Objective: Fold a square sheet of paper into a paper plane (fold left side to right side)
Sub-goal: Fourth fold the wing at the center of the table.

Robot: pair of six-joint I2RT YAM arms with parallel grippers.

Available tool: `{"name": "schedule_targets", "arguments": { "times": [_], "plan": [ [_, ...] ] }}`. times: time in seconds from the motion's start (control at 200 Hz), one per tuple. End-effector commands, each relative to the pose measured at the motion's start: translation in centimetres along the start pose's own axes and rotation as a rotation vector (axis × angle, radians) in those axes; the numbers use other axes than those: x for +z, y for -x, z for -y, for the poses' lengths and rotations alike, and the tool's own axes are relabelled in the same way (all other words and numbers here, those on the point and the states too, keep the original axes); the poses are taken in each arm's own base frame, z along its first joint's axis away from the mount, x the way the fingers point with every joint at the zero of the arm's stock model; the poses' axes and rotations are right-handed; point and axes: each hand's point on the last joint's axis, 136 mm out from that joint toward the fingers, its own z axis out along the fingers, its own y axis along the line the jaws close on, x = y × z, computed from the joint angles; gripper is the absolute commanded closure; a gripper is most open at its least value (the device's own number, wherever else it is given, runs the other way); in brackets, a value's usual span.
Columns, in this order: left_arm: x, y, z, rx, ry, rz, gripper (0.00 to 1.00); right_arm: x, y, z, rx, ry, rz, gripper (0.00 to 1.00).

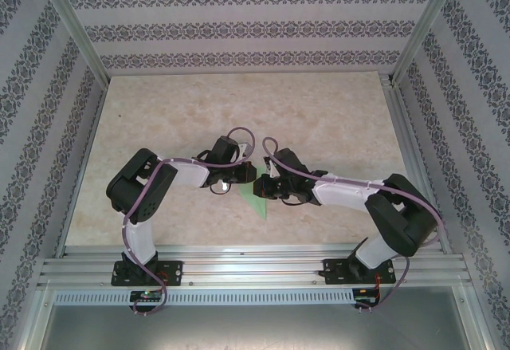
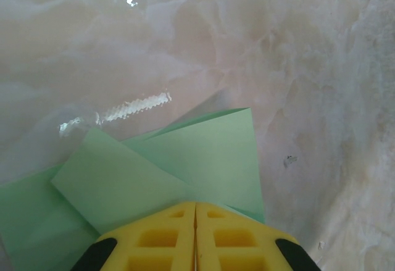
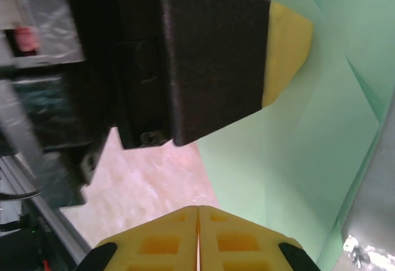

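Pale marbled table (image 1: pixel 239 111) — on it, toward the near side, a folded mint-green sheet of paper (image 1: pixel 256 201)

Paper (image 1: pixel 257 201) lies on the table (image 1: pixel 239 103), mid-width, nearer the front edge than the back. 2 grippers meet over its far end: left gripper (image 1: pixel 241 178) on its left, right gripper (image 1: pixel 263 186) on its right, tips facing and close together. The paper's near end juts out toward the arm bases.
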Motion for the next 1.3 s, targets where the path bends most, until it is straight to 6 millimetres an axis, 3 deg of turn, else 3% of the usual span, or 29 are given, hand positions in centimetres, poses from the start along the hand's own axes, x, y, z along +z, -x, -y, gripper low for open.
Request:
{"name": "schedule_targets", "arguments": {
  "times": [0.0, 0.25, 0.52, 0.844, 1.124, 1.299],
  "plan": [
    [0.7, -3.3, -3.7, -0.041, 0.126, -0.088, 0.92, 0.8, 1.7, -1.1, -0.064, 0.026, 0.034, 0.91],
    [0.7, -3.3, -3.9, -0.041, 0.134, -0.090, 0.93, 2.8, 1.3, 0.3, -0.062, -0.005, -0.008, 0.91],
    [0.8, -3.2, -4.1, -0.036, 0.151, -0.094, 0.93, 4.1, -2.3, 3.1, -0.025, -0.058, -0.114, 0.91],
    [0.8, -3.2, -4.5, -0.030, 0.173, -0.099, 0.93, 2.3, -7.9, 6.5, 0.005, -0.165, -0.230, 0.91],
    [0.8, -3.2, -4.8, -0.020, 0.193, -0.104, 0.93, 1.0, -12.4, 7.7, 0.009, -0.218, -0.314, 0.90],
    [0.9, -3.1, -4.9, -0.017, 0.198, -0.107, 0.93, 0.3, -14.1, 8.2, 0.023, -0.224, -0.326, 0.90]
  ]
}}
